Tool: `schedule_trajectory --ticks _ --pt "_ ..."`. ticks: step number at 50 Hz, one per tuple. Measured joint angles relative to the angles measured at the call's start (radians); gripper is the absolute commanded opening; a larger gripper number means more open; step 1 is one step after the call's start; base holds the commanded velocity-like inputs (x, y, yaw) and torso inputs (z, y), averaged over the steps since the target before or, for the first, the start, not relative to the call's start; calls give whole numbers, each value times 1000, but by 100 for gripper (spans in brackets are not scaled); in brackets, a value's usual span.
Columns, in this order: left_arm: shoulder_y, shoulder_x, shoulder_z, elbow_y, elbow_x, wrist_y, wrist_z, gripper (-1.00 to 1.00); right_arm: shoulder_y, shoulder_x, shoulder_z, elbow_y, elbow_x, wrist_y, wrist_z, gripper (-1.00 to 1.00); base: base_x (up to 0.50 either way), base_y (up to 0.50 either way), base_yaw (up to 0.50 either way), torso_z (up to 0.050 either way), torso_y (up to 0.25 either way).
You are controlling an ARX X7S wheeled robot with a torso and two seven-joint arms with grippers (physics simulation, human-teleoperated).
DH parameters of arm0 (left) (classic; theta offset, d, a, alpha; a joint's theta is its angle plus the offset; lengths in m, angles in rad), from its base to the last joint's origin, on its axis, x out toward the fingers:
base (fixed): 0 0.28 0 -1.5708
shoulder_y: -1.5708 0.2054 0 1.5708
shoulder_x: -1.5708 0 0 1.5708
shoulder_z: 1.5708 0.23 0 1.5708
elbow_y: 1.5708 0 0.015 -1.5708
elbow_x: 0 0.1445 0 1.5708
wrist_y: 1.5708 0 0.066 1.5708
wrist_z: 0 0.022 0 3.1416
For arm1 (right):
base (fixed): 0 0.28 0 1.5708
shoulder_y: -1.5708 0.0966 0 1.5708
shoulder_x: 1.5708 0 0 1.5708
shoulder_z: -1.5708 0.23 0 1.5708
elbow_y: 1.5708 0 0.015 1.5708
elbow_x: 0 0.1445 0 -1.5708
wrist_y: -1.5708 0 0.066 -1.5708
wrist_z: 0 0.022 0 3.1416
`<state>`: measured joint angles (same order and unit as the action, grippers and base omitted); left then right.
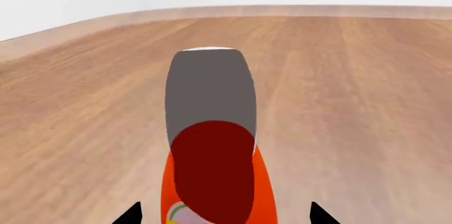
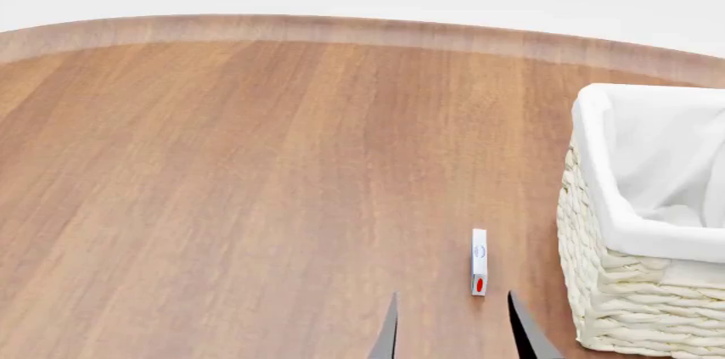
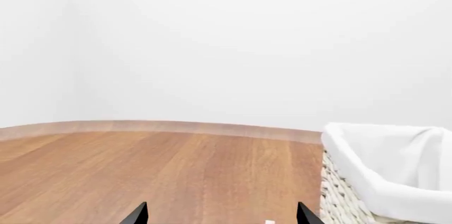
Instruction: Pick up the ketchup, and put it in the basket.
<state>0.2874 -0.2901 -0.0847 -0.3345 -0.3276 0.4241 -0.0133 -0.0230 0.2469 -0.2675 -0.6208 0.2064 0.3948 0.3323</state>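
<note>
Close up, the ketchup [image 1: 211,150] is filling the lower middle of the left wrist view, its cap reaching up toward the centre of the frame and its orange-red body running off the bottom edge. Two dark tips of the left fingers [image 1: 129,215] are showing at the bottom edge, one on either side of the bottle and set wide of it; whether they are touching or gripping it I cannot tell.

Over in the head view, the bottle is not showing. The basket [image 2: 617,308] is sitting at the right edge of the frame on the wooden table [image 2: 227,189], its white liner folded over the rim. A small white-and-red box [image 2: 480,262] is lying just left of the basket, near the bottom. Two dark right fingers [image 2: 525,329] are rising from the bottom edge below the box, spread apart and holding nothing.

The right wrist view is looking across the table to a white wall, with the basket at lower right.
</note>
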Motion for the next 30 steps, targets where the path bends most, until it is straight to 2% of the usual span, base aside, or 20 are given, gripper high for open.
schedule_trajectory --ticks 30 --pt "-132 29 5 -258 8 128 50 100 4 13 -13 -3 12 -2 12 100 0 0 0 0 0"
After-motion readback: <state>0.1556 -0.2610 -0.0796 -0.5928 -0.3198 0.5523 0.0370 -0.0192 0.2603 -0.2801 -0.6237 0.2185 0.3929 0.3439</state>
